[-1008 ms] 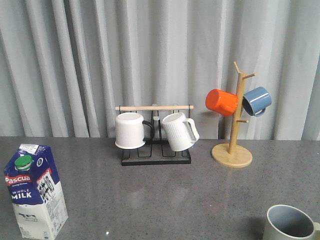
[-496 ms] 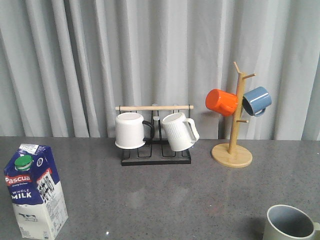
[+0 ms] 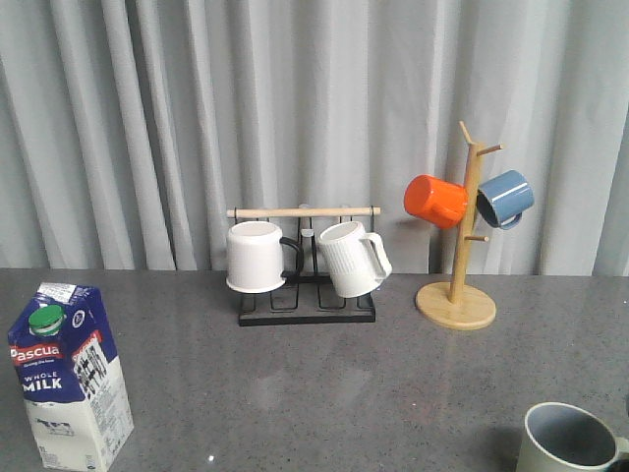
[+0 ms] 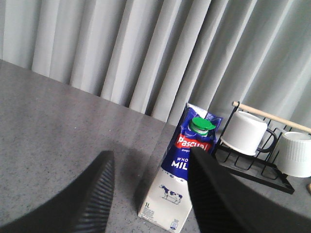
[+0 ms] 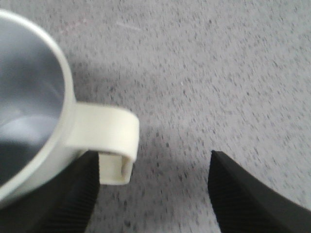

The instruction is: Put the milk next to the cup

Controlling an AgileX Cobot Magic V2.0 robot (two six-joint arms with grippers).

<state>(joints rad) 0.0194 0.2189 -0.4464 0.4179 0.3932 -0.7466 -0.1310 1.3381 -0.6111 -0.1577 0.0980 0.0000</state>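
Observation:
The milk (image 3: pixel 67 374), a dark-blue and white carton with a green cap, stands upright at the front left of the table. In the left wrist view the milk (image 4: pixel 187 174) stands beyond my left gripper (image 4: pixel 150 162), which is open and empty, one finger overlapping the carton's side. The cup (image 3: pixel 572 441), pale cream-grey with a greyish inside, sits at the front right corner. In the right wrist view the cup (image 5: pixel 34 111) and its handle (image 5: pixel 109 141) lie just beside one finger of my right gripper (image 5: pixel 153 167), which is open and empty. Only the tips of my right gripper show in the front view.
A black wire rack (image 3: pixel 307 300) with a wooden bar holds a plain white mug (image 3: pixel 256 256) and a ribbed white mug (image 3: pixel 352 258) at the back middle. A wooden mug tree (image 3: pixel 457 295) with an orange mug (image 3: pixel 435 201) and a blue mug (image 3: pixel 505 198) stands back right. Grey curtains hang behind.

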